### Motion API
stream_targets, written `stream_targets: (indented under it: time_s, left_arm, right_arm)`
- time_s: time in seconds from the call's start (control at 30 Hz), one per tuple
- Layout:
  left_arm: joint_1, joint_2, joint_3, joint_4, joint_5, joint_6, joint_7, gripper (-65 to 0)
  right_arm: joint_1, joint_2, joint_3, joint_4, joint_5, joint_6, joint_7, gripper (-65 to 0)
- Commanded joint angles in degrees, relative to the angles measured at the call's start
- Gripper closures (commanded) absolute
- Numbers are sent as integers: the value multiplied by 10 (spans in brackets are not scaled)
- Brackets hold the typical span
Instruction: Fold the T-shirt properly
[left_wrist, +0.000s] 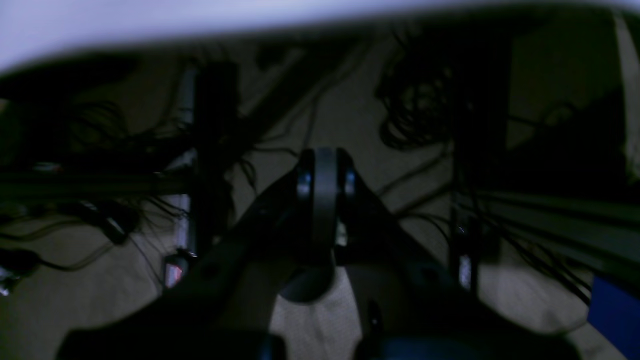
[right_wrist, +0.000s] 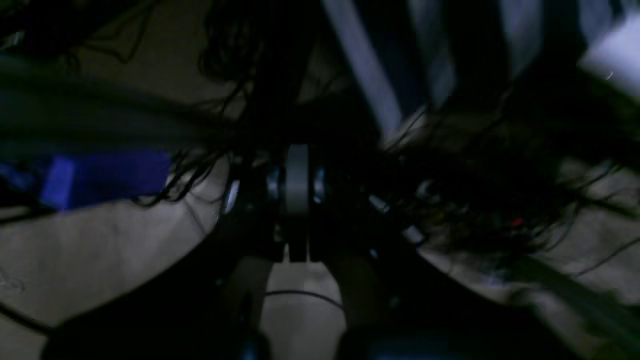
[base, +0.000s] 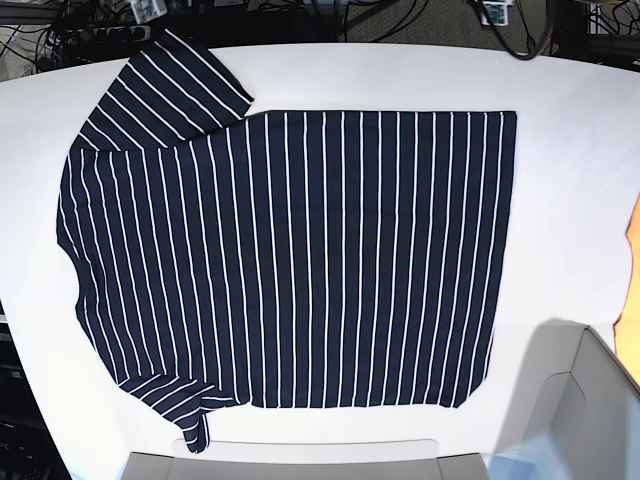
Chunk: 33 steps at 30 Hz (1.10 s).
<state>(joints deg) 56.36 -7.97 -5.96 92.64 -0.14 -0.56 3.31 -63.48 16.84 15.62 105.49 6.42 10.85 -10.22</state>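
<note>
T-shirt (base: 290, 260) flat on table (base: 570, 180) in base view; wrist views: left end effector (left_wrist: 325, 200), right end effector (right_wrist: 297, 200), both closed, empty.

The dark, white-striped T-shirt (base: 290, 260) lies spread flat, unfolded, on the table.

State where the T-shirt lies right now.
In the base view the T-shirt lies spread flat across the middle of the white table, sleeves toward that view's left edge, hem toward the orange cloth at the right edge.
</note>
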Motion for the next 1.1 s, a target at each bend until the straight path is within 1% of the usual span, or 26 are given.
stream_targets:
  time_s: [0.0, 0.1, 0.2, 0.23, 0.3, 0.37, 0.47, 0.57, 0.6, 0.7, 0.77, 0.8, 0.83, 0.87, 0.9, 0.93, 1.0, 1.07]
  left_arm:
    - [13, -1, -4, 29, 1, 3, -17, -1]
    - [21, -1, -5, 83, 1, 3, 10, -1]
    - [19, -1, -6, 127, 1, 3, 42, -1]
    - [18, -1, -6, 145, 1, 3, 53, -1]
    - [15, -1, -14, 172, 1, 3, 66, -1]
    - [-3, -1, -16, 197, 1, 3, 72, -1]
    - [-28, -1, -17, 239, 2, 3, 87, -1]
    - [-50, -3, -18, 246, 3, 3, 84, -1]
    - [-64, -5, -20, 246, 4, 3, 88, -1]
    - [-88, -6, -35, 246, 3, 2, 88, -1]
    - [-99, -7, -37, 247, 3, 2, 87, -2]
    - [-105, -13, -37, 247, 3, 2, 82, -2]
    - [-110, -23, -37, 248, 3, 2, 82, -4]
    - [-115, -31, -37, 249, 3, 2, 82, -5]
    - [-120, -37, -37, 249, 3, 2, 82, -15]
    - [-124, -41, -37, 249, 3, 2, 82, -32]
    - [-128, -41, -37, 249, 3, 2, 82, -71]
    - [-128, -41, -35, 249, 3, 2, 85, -106]
  right_arm:
    - [-6, 5, 14, 35, 4, -3, -1, -2]
    - [4, 7, 17, 96, 3, -3, -64, -1]
    - [22, 8, 18, 127, 3, -3, -97, -1]
    - [30, 10, 18, 130, 3, -3, -103, -1]
    - [51, 32, 18, 130, 3, -3, -108, -1]
    - [67, 46, 17, 130, 3, -3, -109, -1]
    - [115, 48, 17, 131, 3, -3, -115, -1]
    - [178, 47, 17, 131, 3, -3, -171, -1]
    - [203, 45, 17, 131, 4, -3, -202, -1]
    - [268, 30, 18, 131, 4, 2, -268, -1]
    - [299, 35, 18, 131, 6, 4, -306, -1]
    - [313, 41, 17, 131, 12, 8, -320, -1]
    - [324, 44, 17, 131, 26, 19, -333, -2]
    - [335, 47, 21, 131, 51, 34, -348, -3]
    - [344, 47, 30, 131, 84, 57, -373, -3]
    - [350, 47, 54, 131, 114, 77, -396, -4]
    - [355, 43, 100, 129, 159, 105, -427, -15]
    - [351, 42, 139, 128, 183, 116, -434, -45]
